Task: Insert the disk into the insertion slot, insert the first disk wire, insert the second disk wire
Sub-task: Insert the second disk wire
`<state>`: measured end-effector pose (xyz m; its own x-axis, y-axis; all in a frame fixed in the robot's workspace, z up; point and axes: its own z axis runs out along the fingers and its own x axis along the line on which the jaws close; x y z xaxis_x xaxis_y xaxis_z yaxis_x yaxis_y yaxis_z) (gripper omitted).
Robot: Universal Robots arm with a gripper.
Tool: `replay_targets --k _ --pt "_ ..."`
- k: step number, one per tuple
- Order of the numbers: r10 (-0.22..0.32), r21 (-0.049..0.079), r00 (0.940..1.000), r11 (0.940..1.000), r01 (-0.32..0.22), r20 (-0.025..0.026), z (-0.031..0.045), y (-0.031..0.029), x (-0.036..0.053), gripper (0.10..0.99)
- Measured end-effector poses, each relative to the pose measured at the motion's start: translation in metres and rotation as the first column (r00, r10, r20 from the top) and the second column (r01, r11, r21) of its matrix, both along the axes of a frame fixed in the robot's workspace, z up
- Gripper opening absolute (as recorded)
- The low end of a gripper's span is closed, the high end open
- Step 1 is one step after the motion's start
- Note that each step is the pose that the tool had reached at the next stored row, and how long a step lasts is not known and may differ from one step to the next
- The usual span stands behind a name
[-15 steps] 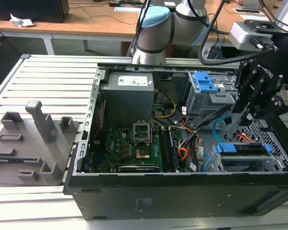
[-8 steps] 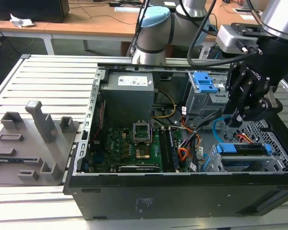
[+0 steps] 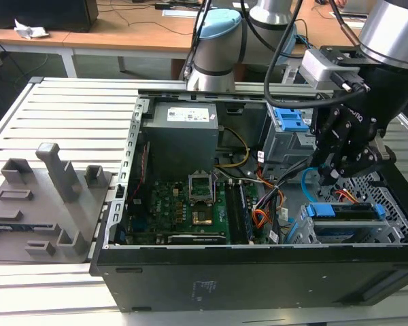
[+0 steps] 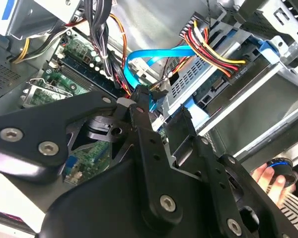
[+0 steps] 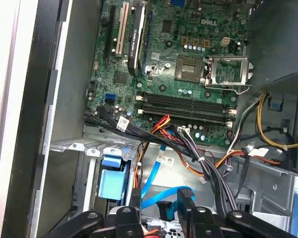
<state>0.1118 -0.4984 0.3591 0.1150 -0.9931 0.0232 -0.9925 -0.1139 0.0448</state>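
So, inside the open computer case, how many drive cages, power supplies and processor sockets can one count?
Drive cages: 2, the insertion slot and the taller cage with a blue latch
Power supply: 1
Processor socket: 1
Total: 4

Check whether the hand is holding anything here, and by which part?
Nothing yet. The dark plug of the blue cable lies right at the tip of the hand, but a closed hold on it is not visible.

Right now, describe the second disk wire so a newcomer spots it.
Inside the open computer case, toward the exterior view's right, by the low silver insertion slot, runs the second disk wire. It is thin, light blue and looped; neighbouring wires are orange, yellow and black.
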Motion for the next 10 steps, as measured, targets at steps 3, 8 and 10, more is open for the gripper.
replay_targets --k 3,8,10 --pt "0.001 0.000 1.0000 1.0000 -0.001 0.0000 0.0000 0.0000 0.0000 0.408" --pt "0.002 0.000 1.0000 1.0000 -0.002 0.0000 0.0000 0.0000 0.0000 0.165" --pt "0.003 0.000 1.0000 1.0000 -0.003 0.0000 -0.0002 -0.0005 0.0000 0.165"
